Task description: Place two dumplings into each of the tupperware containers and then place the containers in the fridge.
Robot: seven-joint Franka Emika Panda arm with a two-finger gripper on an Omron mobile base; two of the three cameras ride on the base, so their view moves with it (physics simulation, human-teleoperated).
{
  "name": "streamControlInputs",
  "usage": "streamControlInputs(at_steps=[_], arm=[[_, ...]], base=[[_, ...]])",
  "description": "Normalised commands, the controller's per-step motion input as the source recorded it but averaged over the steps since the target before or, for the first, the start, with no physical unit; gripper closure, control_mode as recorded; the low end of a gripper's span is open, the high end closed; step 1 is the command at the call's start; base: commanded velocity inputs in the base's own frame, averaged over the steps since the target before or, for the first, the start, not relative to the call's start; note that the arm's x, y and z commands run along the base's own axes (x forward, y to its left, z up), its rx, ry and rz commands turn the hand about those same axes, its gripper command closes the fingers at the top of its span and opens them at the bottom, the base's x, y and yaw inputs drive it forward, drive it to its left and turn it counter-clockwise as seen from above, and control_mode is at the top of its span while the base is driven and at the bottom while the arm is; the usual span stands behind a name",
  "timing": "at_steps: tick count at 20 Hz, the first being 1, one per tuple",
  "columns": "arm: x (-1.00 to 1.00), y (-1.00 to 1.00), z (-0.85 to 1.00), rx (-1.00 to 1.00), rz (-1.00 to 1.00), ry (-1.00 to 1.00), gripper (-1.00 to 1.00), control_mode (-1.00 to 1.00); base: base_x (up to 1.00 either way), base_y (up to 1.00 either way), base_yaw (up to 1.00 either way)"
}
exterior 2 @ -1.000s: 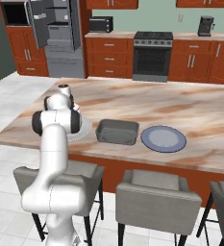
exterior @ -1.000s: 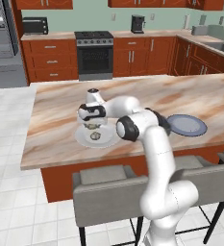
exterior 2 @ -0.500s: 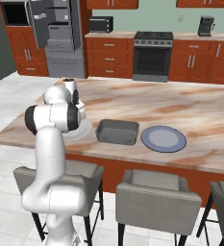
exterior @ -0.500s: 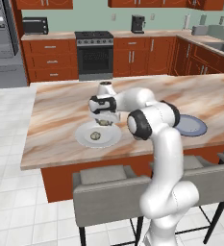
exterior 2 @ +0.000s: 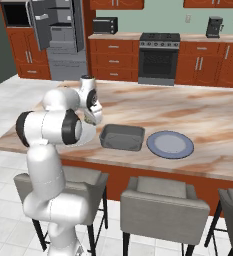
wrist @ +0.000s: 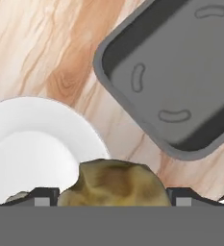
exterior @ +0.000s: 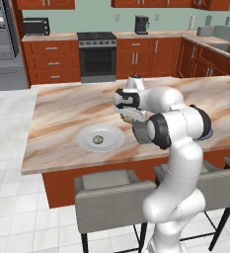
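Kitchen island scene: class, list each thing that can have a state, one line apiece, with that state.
gripper: closed on a dumpling, lifted
tupperware container: empty, on the island
white plate: holds one dumpling
blue-grey plate: bare
fridge: door open

White plate (exterior: 87, 141) on marble island counter (exterior: 62, 108), blue-grey plate (exterior 2: 170, 145), black stove (exterior 2: 159, 57), grey stools (exterior 2: 163, 210)
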Motion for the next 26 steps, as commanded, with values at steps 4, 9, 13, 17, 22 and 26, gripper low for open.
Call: streamControlInputs(at_steps=[4,9,13,17,22,26], arm=[[0.0,-0.76,0.43,0.01,-0.22,0.04,1.0,-1.0],[0.0,-0.73,0.08,0.0,-0.21,0.13,1.0,-1.0],[0.0,-0.65,-0.03,0.0,-0.18,0.08,1.0,-1.0],[0.0,-0.49,-0.22,0.0,-0.12,0.0,1.0,-1.0],[0.0,-0.47,-0.38,0.0,-0.09,0.0,1.0,-1.0],[0.0,-0.44,-0.35,0.0,-0.09,0.0,1.0,-1.0]], base=[[0.0,0.0,0.0],[0.0,0.0,0.0],[0.0,0.0,0.0],[0.0,0.0,0.0],[0.0,0.0,0.0],[0.0,0.0,0.0]])
